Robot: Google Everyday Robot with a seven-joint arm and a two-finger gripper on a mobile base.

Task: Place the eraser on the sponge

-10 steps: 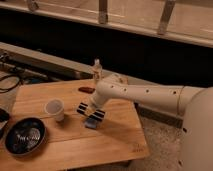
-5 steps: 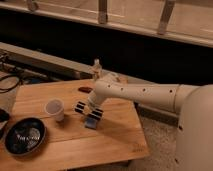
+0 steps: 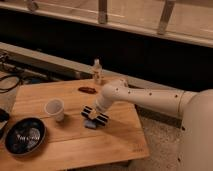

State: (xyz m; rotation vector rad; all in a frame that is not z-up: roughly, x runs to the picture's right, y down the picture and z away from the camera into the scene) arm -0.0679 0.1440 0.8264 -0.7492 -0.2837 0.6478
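Note:
My gripper [image 3: 95,116] hangs low over the middle of the wooden table [image 3: 120,145], at the end of the white arm [image 3: 145,100] that reaches in from the right. A small blue-grey pad, which looks like the sponge [image 3: 91,124], lies on the table right under the gripper and partly hidden by it. A small pale piece sits at the gripper; I cannot tell whether it is the eraser. Whether the gripper touches the sponge is unclear.
A white cup [image 3: 55,108] stands left of the gripper. A dark bowl [image 3: 24,136] sits at the front left corner. A small bottle [image 3: 97,71] stands at the table's back edge, with a flat reddish-brown item [image 3: 87,89] in front of it. Cables [image 3: 10,82] lie at far left.
The arm and gripper have moved a little down and to the right, and the fingers have opened wider; the gripper stays over the blue-grey pad. Nothing else on the table has shifted.

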